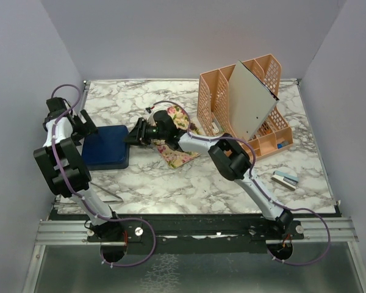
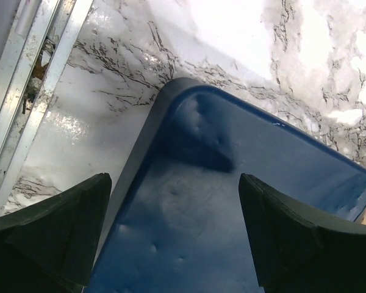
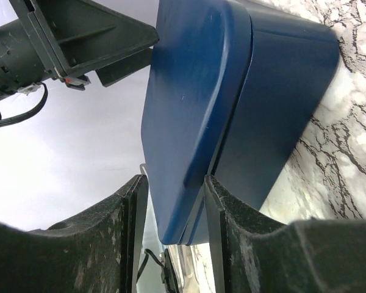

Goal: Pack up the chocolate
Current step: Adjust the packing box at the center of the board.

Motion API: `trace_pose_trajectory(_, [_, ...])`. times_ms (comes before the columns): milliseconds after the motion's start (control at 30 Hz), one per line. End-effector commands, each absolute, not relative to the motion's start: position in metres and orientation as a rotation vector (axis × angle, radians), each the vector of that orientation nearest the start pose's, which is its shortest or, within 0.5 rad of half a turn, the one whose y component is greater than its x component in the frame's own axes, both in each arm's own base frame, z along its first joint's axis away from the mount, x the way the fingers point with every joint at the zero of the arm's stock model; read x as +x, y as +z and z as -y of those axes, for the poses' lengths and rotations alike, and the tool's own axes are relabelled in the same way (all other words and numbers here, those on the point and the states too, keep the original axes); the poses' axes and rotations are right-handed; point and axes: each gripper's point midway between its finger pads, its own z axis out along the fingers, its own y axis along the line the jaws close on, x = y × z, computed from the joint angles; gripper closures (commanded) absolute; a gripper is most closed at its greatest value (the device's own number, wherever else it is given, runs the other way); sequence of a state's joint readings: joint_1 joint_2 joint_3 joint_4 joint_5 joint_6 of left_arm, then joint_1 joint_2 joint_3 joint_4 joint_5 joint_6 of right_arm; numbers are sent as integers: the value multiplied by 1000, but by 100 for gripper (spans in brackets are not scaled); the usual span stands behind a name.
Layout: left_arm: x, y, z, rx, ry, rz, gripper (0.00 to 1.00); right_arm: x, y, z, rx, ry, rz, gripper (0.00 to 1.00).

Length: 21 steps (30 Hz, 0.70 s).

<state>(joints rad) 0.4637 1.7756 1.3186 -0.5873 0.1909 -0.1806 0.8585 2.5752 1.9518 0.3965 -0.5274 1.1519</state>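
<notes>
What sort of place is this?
Probably a robot lab test cell: a marble-patterned tabletop boxed in by plain walls, two robot arms bolted to a metal rail, and staged props like an orange desk organiser and a dark blue box.

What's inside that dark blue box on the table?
Nothing inside shows. The blue box is shut with its lid on, so only the smooth lid top and the side walls are visible. Whether any chocolate lies in it is hidden by the lid.
</notes>
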Motion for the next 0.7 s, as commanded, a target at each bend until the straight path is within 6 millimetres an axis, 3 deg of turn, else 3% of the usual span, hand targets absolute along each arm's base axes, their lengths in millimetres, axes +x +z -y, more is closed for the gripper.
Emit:
trace_pose_trajectory(0, [387, 85, -145, -741, -193, -2487, 7, 352, 87, -595, -113, 1750, -2239, 54])
trace_pose_trajectory(233, [385, 82, -103, -725, -470, -2457, 20, 352, 89, -599, -134, 1779, -2217, 54])
trace_pose_trajectory(467, [376, 98, -52, -655, -723, -2399, 24, 341, 127, -606, -264, 1964, -2050, 56])
trace_pose_trajectory(567, [371, 102, -46, -651, -740, -2387, 25, 339, 139, -608, -318, 2000, -2016, 57])
trace_pose_trajectory(667, [369, 108, -45, -643, -736, -2375, 25, 338, 133, -610, -348, 1975, -2076, 58])
